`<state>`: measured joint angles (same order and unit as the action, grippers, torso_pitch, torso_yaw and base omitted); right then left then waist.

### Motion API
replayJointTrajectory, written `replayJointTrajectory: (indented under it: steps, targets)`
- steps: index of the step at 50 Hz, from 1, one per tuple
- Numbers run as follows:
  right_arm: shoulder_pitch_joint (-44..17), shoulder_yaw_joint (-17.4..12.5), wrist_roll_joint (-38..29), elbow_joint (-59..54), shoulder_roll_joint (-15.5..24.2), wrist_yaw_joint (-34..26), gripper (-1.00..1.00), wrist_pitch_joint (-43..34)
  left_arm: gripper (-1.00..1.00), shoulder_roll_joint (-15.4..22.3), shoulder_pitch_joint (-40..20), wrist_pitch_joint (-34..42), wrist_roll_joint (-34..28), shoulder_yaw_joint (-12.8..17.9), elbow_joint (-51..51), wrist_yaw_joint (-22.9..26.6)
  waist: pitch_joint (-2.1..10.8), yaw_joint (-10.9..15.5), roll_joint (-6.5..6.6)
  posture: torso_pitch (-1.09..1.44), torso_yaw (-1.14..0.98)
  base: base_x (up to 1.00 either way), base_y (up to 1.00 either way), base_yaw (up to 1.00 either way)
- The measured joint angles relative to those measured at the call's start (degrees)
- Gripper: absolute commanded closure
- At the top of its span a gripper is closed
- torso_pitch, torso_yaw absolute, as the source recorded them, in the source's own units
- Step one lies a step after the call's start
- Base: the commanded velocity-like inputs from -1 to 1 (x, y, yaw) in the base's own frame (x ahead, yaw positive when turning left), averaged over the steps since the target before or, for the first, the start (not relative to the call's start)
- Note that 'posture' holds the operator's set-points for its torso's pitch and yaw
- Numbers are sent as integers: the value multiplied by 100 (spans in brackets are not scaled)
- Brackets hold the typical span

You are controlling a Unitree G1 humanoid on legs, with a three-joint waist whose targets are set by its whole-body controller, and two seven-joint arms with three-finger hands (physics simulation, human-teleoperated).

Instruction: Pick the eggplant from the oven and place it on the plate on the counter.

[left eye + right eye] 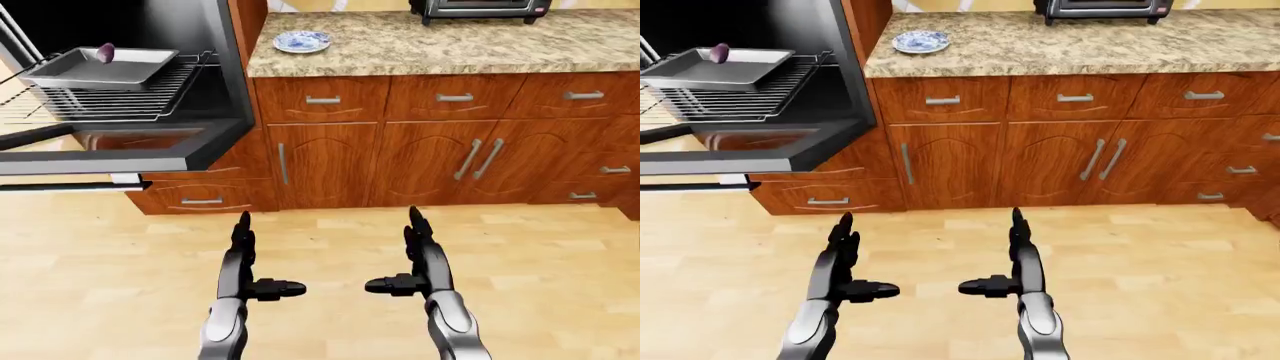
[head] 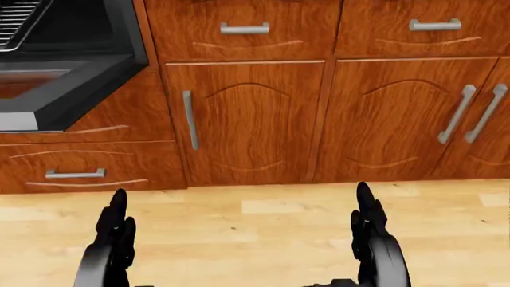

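Eggplant (image 1: 105,52) sat on the tray (image 1: 130,71) in the open oven, up-left of both empty, splayed hands, left hand (image 1: 243,259) nearer than right hand (image 1: 420,255); long axis probably upright.

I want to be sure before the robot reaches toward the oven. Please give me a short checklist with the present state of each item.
1. Oven door open: ok.
2. Eggplant visible, lying in the tray on the pulled-out rack: ok.
3. Plate on the counter holds nothing: ok.
4. Left hand empty, fingers open: ok.
5. Right hand empty, fingers open: ok.
6. Hands close enough to the eggplant: not ok, both hang low over the floor.
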<state>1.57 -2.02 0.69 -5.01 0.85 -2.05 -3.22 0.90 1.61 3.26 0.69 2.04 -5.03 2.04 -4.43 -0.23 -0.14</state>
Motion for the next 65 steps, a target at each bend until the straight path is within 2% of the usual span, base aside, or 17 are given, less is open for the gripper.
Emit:
replayJointTrajectory:
  steps: [3,5,9,14,21,25,29,34,37,46,47,49,52,56,59,62,65]
  targets:
    - [-132,-42,-6,414,24,53,-100,53,-100,32,-313,61,2,-7,315,23,319,13,-25,0,0,0,0,0]
    - [-159,-38,-6,471,10,76,-100,156,-100,18,-337,28,11,-35,473,47,225,21,-68,0,0,0,0,0]
    - [-79,16,-27,546,-19,105,-100,-23,-100,26,-273,366,40,-14,663,49,312,21,-48,0,0,0,0,0]
    - [-308,19,18,1253,3,150,-100,-774,-100,120,-416,1522,187,140,1783,76,315,35,-17,0,0,0,0,0]
    - [-1038,-138,75,2469,142,225,-100,-1980,-100,501,-1442,3411,341,550,3350,93,430,48,-14,0,0,1,0,0]
    - [-1318,-188,145,2979,216,232,-100,-2656,-100,719,-2025,4345,447,728,3969,31,178,90,-24,0,0,61,-13,0]
    - [-1464,-171,174,3358,279,200,-100,-2912,-100,777,-2138,4697,519,779,4202,-24,182,211,0,0,0,79,-14,0]
    - [-1468,-224,171,3431,289,178,-100,-2975,-100,783,-2224,4815,583,740,4183,-51,223,267,-388,0,0,82,-14,0]
    - [-1346,-335,171,3289,311,189,-100,-3062,-100,694,-2064,4811,629,555,3988,-17,132,232,-370,0,0,82,-14,0]
    - [-1510,-215,117,3524,311,150,-100,-3010,-100,743,-2136,4656,652,673,4060,13,410,29,132,0,0,79,-7,0]
    - [-1522,-206,112,3540,290,144,-100,-3013,-100,755,-2131,4630,659,690,4088,12,377,49,193,0,0,60,0,0]
    - [-1470,-125,127,3449,244,119,-100,-3100,-100,753,-2024,4637,661,754,3981,3,71,124,199,0,0,48,0,0]
    - [-1547,-146,195,3501,236,122,-100,-3351,-100,787,-2025,4761,646,816,3945,-46,133,168,396,0,0,0,0,0]
    - [-1686,-326,273,3756,281,294,-100,-3443,-100,777,-2074,4663,672,751,4030,-61,50,111,128,0,0,0,0,0]
    - [-1692,-361,340,3854,317,349,-100,-3433,-100,769,-2103,4722,699,701,4038,-53,98,-65,-304,0,0,0,0,0]
    - [-1616,-517,512,3784,318,387,-100,-3562,-100,695,-2062,4797,762,522,3839,4,14,-133,-251,0,0,0,0,46]
    - [-1662,-437,616,3767,356,400,-100,-3619,-100,736,-2058,4876,759,604,3899,4,233,-114,-216,0,0,0,0,47]
